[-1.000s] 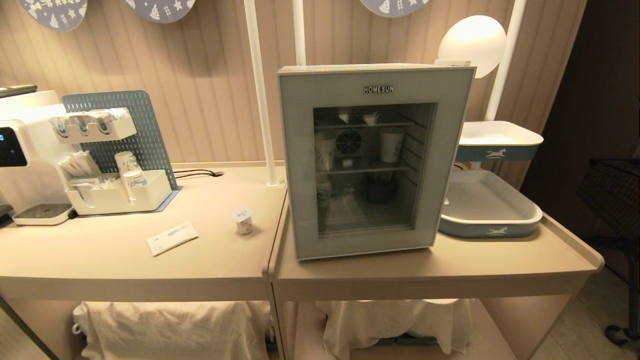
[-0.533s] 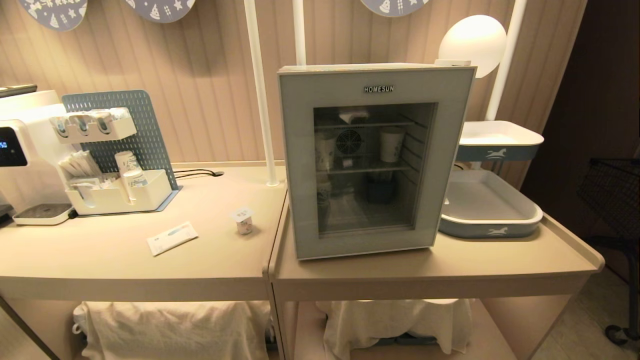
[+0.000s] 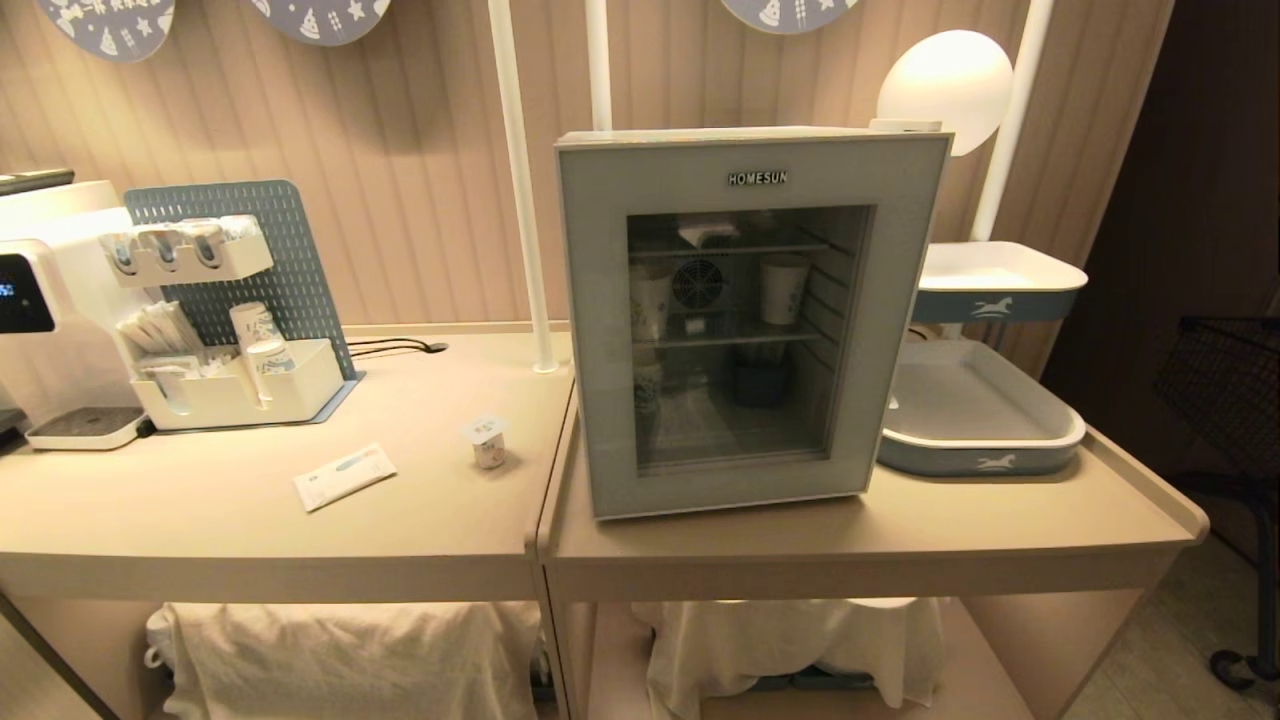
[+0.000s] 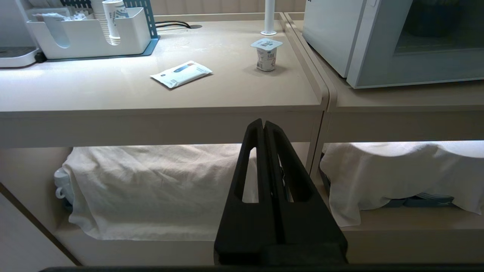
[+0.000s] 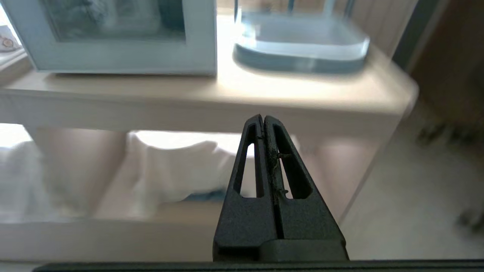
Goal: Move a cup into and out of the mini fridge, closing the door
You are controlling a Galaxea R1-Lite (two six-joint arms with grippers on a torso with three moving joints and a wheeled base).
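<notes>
**Cup on the counter, fridge shut, both my grippers empty**

The cup (image 3: pixel 487 440) stands upright on the left counter (image 3: pixel 200 520), out in the open, near the seam where the two counters meet and just left of the fridge (image 3: pixel 750 320). Its square foil lid is on. A flat white packet (image 3: pixel 344 476) lies on the same counter, farther to my left and apart from the cup. Behind that sits a white organiser (image 3: pixel 235 385) with paper cups, against a blue pegboard.

The fridge sits on the right counter (image 3: pixel 900 530) with its door (image 3: pixel 600 330) closed flat against the body. Through the dark glass I can see wire shelves and a couple of tall paper cups inside. A blue-and-white tray (image 3: pixel 985 440) rests just to its right.

My left gripper (image 4: pixel 263 124) hangs low in front of the left counter's edge, fingers pressed together on nothing. My right gripper (image 5: pixel 263 120) is likewise below the right counter's front edge, fingers closed and empty. Under both counters, white cloths (image 4: pixel 159 189) cover whatever is on the lower shelf.
</notes>
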